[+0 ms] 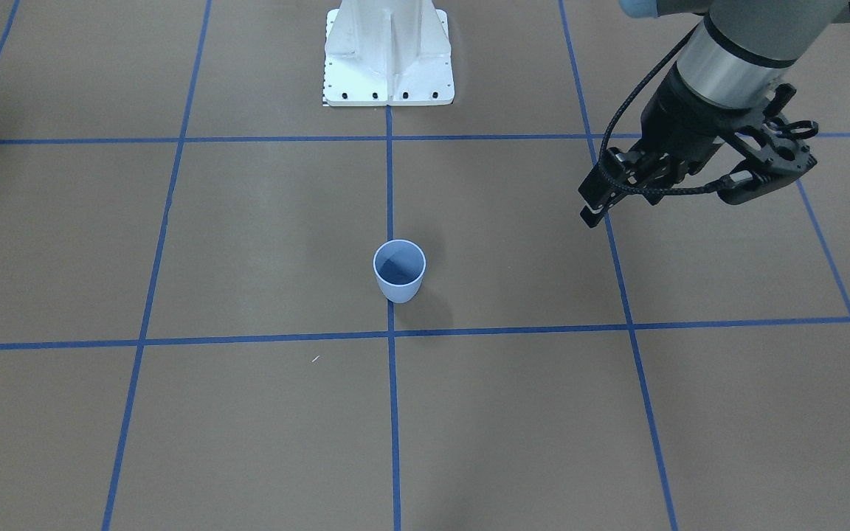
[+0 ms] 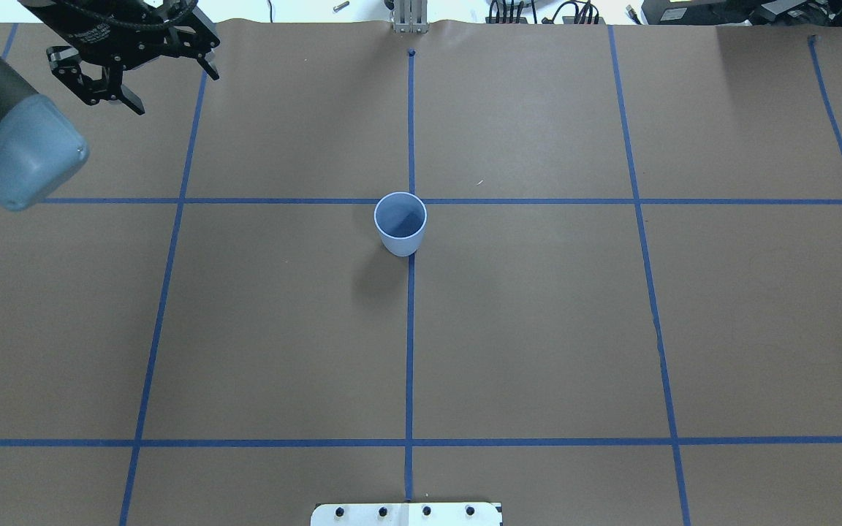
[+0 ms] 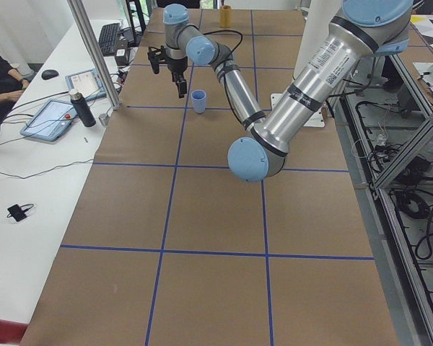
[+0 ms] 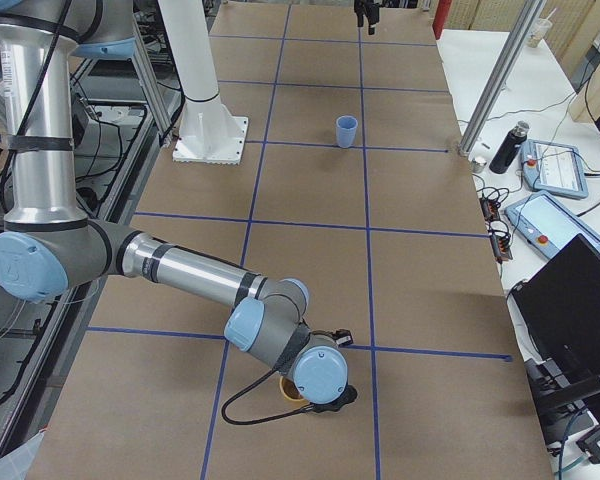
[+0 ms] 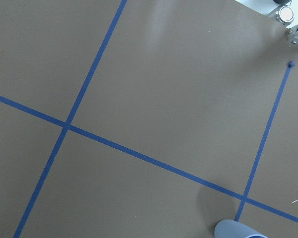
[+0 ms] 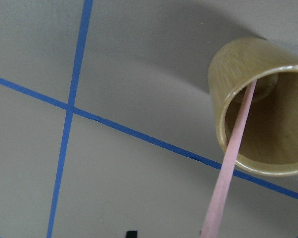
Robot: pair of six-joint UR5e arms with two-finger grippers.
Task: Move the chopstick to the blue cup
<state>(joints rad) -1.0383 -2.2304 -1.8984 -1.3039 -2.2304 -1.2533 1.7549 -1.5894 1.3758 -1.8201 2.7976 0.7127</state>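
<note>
Right gripper [image 4: 318, 392] is hanging over a tan cup [image 6: 238, 69]; whether it is gripping cannot be told. The chopstick [image 6: 233, 158] is leaning in that cup, its long axis running from the cup's floor out past the rim toward the wrist. Left gripper [image 2: 172, 88], spread wide and holding nothing, is hovering well apart from the blue cup [image 2: 399, 245], which is standing upright at mid-table [image 2: 538, 329], its open top facing up.
</note>
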